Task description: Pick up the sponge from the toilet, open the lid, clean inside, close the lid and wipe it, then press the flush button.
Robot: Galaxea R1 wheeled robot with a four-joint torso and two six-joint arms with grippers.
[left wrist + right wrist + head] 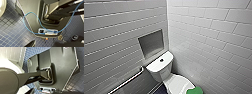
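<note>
White glossy tiled walls (pixel 209 37) meet in a corner over a dark blue mosaic floor (pixel 11 31). Against them stands the white ceramic toilet (pixel 161 68), its smooth white oval lid (pixel 177 83) shut. A square recessed niche (pixel 151 43) sits above the tank and a metal grab bar (pixel 126 82) beside it. The small bright green sponge (pixel 194 90) lies on the lid's near edge. Whether the left gripper (pixel 48 45) or right gripper (pixel 50 93) is spread or pressed together, I cannot tell

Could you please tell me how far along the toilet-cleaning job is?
Nothing looks done yet: the sponge lies on the closed lid of the toilet, not yet picked up. No step is visibly in hand. Left: picking it up, opening the lid, cleaning inside, closing, wiping, and pressing the flush button.
</note>
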